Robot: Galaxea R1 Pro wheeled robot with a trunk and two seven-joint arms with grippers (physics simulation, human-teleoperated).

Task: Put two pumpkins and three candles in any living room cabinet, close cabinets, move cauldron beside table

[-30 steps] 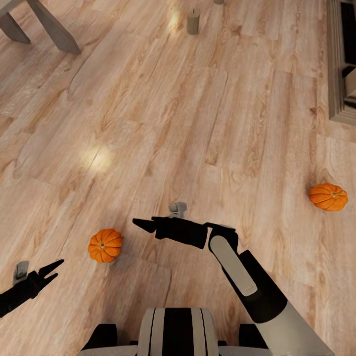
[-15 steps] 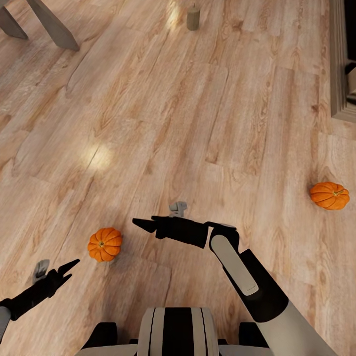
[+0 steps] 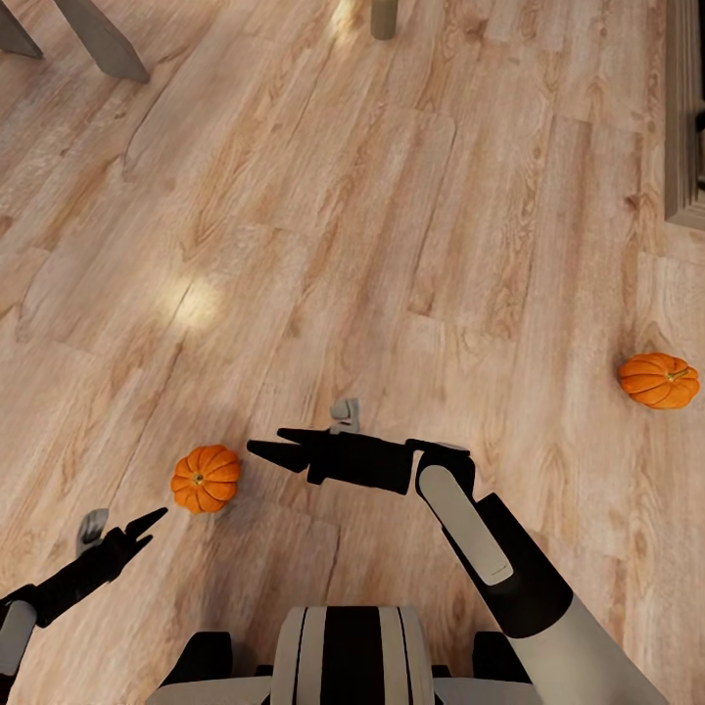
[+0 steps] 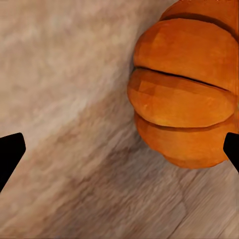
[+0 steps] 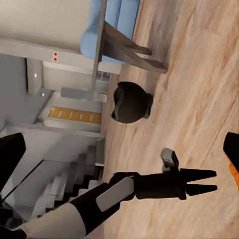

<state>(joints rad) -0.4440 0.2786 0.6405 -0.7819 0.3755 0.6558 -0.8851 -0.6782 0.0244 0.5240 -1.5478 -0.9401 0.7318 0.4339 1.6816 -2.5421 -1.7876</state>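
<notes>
Head looks down; left wrist nears pumpkin (image 4: pixel 184 94).

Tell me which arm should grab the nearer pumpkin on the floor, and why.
Left. The left end effector is open, low over the floor and pointed at the nearer pumpkin, which looms between its fingertips in the left wrist view. The right end effector sits higher and points across.

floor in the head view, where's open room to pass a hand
Widest bare floor lies between the table legs and the far pumpkin. Tightest is around the near pumpkin, with the left gripper and right gripper flanking it.
</notes>
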